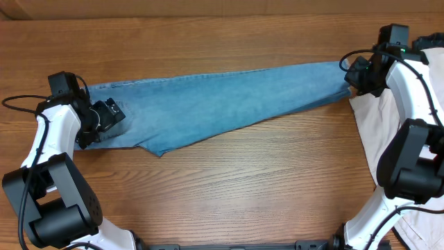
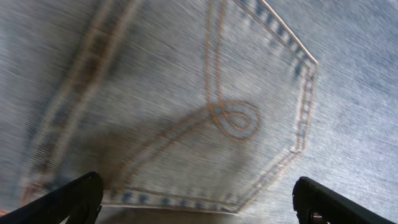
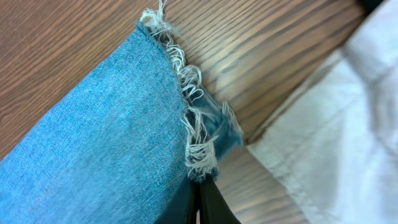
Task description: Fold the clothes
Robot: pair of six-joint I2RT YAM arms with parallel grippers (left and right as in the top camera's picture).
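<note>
The light blue jeans (image 1: 222, 101) lie stretched across the table, waist at the left, legs folded onto each other and pointing right. My left gripper (image 1: 105, 117) hovers open over the waist end; its view shows the stitched back pocket (image 2: 217, 106) between the spread fingers (image 2: 199, 202). My right gripper (image 1: 355, 75) is shut on the frayed hem (image 3: 198, 134) at the right end of the legs (image 3: 93, 143), its fingers (image 3: 202, 190) pinched together on the threads.
A cream-beige garment (image 1: 378, 132) lies at the right edge under the right arm, also in the right wrist view (image 3: 336, 124). Bare wooden table (image 1: 243, 187) spreads in front of the jeans.
</note>
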